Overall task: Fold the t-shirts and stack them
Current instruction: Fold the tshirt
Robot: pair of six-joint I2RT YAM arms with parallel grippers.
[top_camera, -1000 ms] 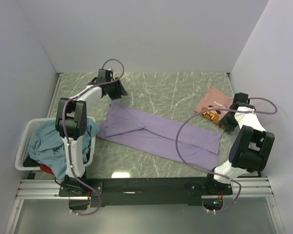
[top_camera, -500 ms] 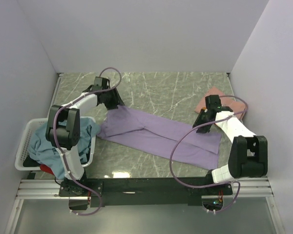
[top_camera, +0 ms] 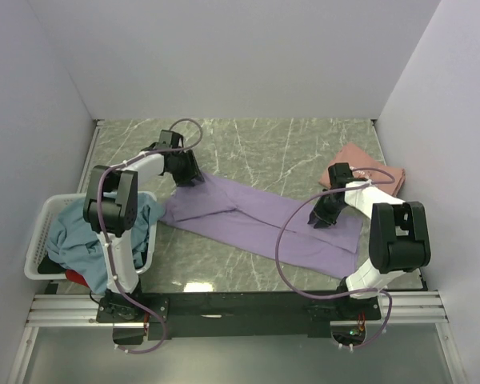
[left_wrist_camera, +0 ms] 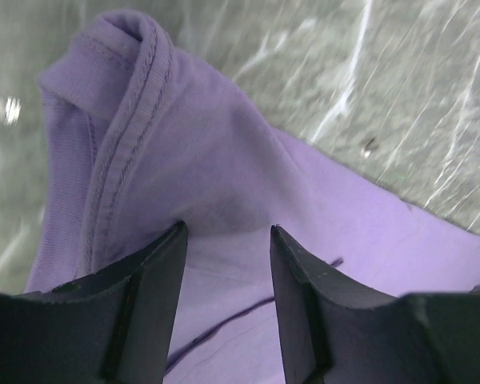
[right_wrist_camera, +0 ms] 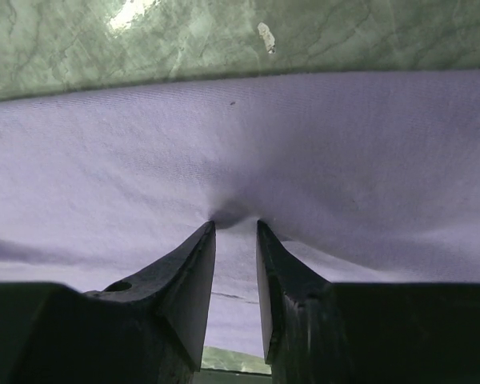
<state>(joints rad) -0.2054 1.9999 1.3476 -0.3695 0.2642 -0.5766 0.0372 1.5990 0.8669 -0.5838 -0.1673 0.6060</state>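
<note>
The salmon shirt [top_camera: 363,162] lay folded by the desk's right edge. I had both claws on the flat lavender shirt [top_camera: 260,218]: left claw [left_wrist_camera: 226,232] apart, right claw [right_wrist_camera: 236,226] slightly open. Teal shirt [top_camera: 74,228] waited in the basket [top_camera: 40,238].

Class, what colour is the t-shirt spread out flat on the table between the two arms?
Plain lavender-purple t-shirt, clearest in the top external view.

Light: bright, even, from overhead | Glare: white patch on the marble table [top_camera: 194,286] near the front edge | Shadows: soft, dark under both wrist cameras' fingers | Focus: top view sharp; left wrist close-up soft, lavender t-shirt [left_wrist_camera: 224,184] slightly blurred; right wrist's near foreground hazy
</note>
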